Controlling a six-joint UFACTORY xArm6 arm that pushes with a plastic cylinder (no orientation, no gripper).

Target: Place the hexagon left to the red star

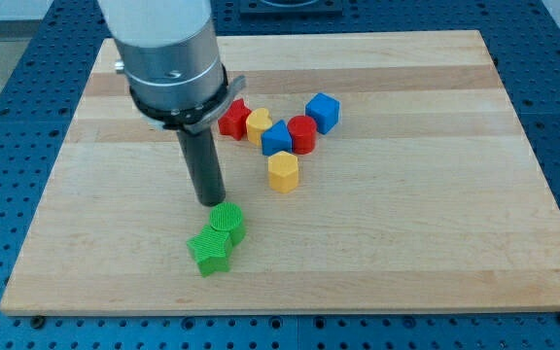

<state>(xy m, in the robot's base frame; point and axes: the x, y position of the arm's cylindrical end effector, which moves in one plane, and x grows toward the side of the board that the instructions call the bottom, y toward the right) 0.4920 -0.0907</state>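
The yellow hexagon block (283,171) lies near the board's middle. The red star block (233,118) lies up and to the left of it, partly behind the arm's body. My tip (211,201) is on the board, left of the yellow hexagon and below the red star, just above the green blocks. It touches neither the hexagon nor the star.
A yellow heart-like block (259,122), a blue block (276,138), a red cylinder (301,133) and a blue cube (324,112) cluster right of the red star. A green cylinder (227,222) and a green star (210,251) lie below my tip. The wooden board (436,214) ends at blue perforated table.
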